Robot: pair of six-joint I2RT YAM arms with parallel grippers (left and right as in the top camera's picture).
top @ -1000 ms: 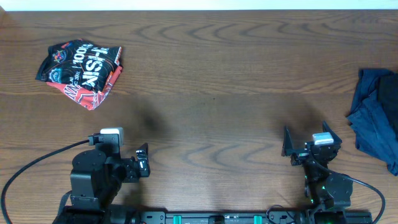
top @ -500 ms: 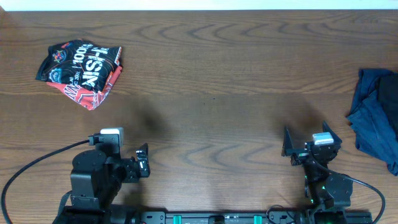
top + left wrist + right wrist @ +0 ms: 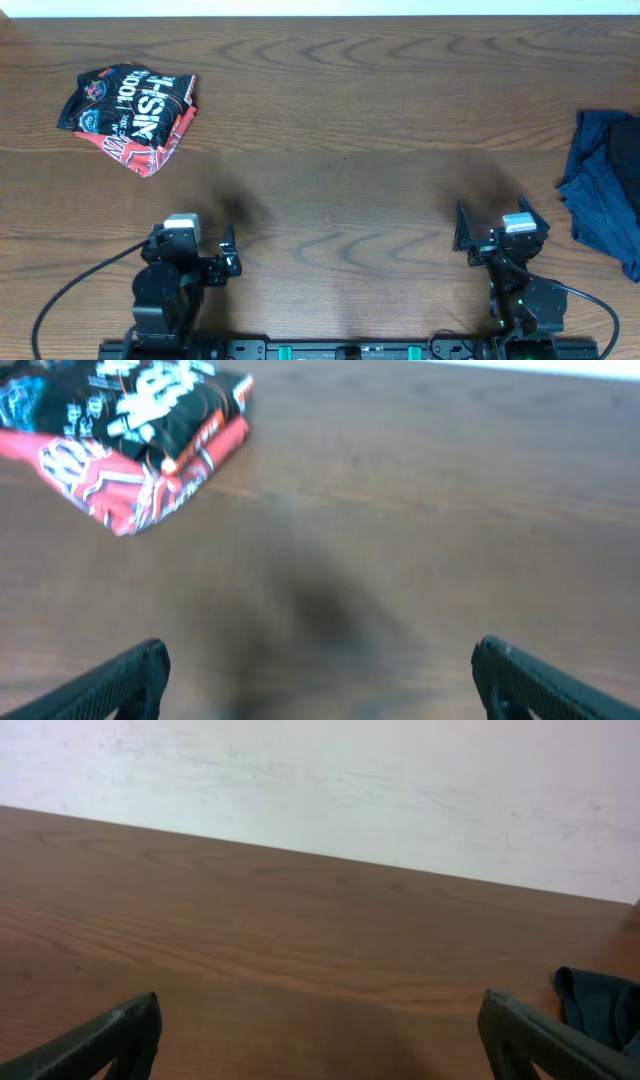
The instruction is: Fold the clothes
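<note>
A folded red and black printed garment (image 3: pixel 130 115) lies at the far left of the table; it also shows in the left wrist view (image 3: pixel 130 440), well ahead of the fingers. A crumpled dark blue garment (image 3: pixel 605 190) lies at the right edge, and a corner of it shows in the right wrist view (image 3: pixel 600 1000). My left gripper (image 3: pixel 195 258) is open and empty near the front edge (image 3: pixel 320 680). My right gripper (image 3: pixel 493 228) is open and empty near the front right (image 3: pixel 320 1040), left of the blue garment.
The wooden table (image 3: pixel 340 150) stretches between the two garments. A white wall (image 3: pixel 330 780) stands behind the table's far edge. A black cable (image 3: pixel 70 290) runs from the left arm toward the front left.
The left arm has shifted a little to the right and turned at its base. The right arm and both garments have not moved.
</note>
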